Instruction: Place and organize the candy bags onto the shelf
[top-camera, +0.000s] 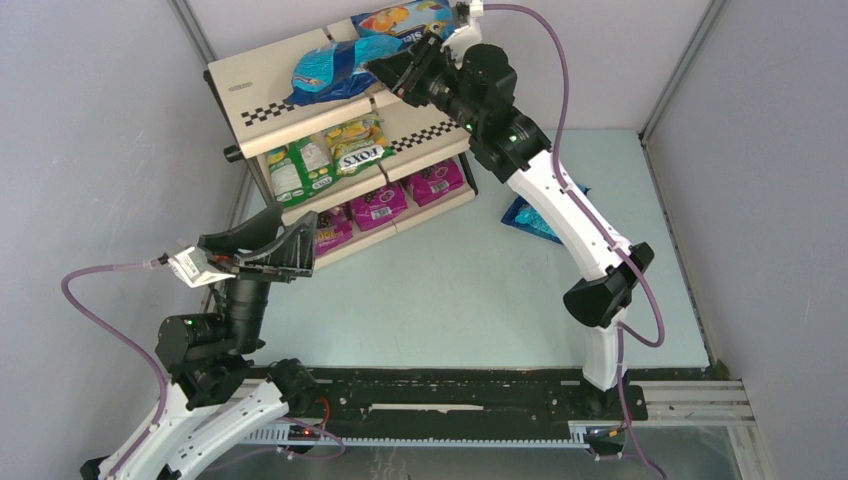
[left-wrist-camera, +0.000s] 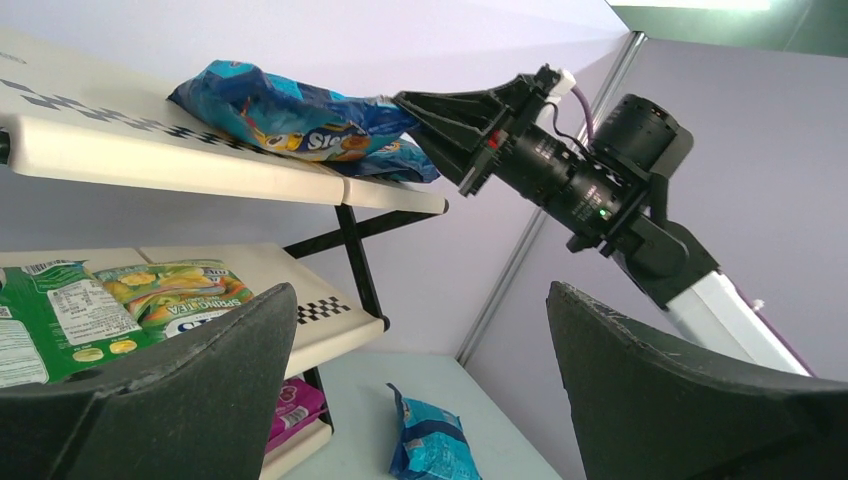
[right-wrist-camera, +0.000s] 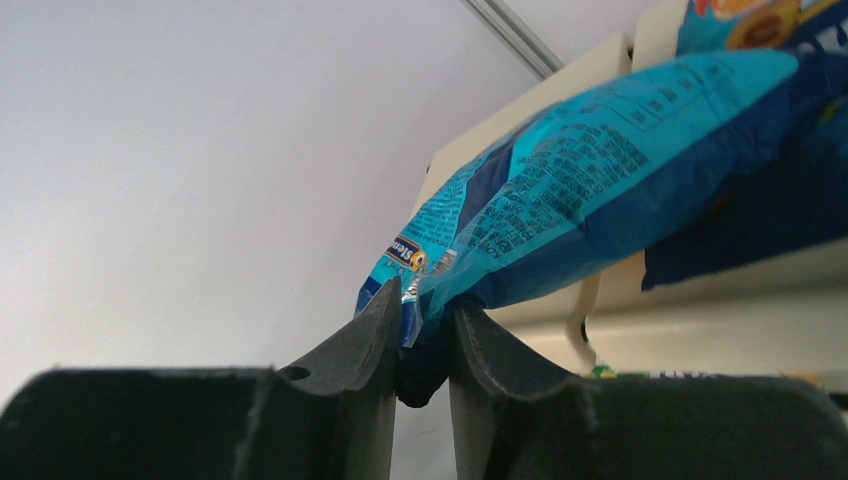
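Note:
The shelf (top-camera: 250, 85) stands at the back left. My right gripper (top-camera: 385, 70) is shut on the end of a teal-blue candy bag (top-camera: 335, 68) that lies on the top tier; in the right wrist view the gripper (right-wrist-camera: 425, 305) pinches the bag's (right-wrist-camera: 600, 170) edge. A blue bag with orange fruit art (top-camera: 400, 18) lies behind it. Green-yellow bags (top-camera: 320, 155) lie on the middle tier and magenta bags (top-camera: 380, 205) on the bottom tier. Another teal bag (top-camera: 528, 215) lies on the table, partly behind the right arm. My left gripper (top-camera: 305, 248) is open and empty by the shelf's left front.
The left wrist view shows the shelf (left-wrist-camera: 150, 160) from below and left, the right gripper (left-wrist-camera: 410, 105) at the top tier, and the loose teal bag (left-wrist-camera: 430, 440) on the pale table (left-wrist-camera: 350, 400). Grey walls enclose the table at the left, back and right.

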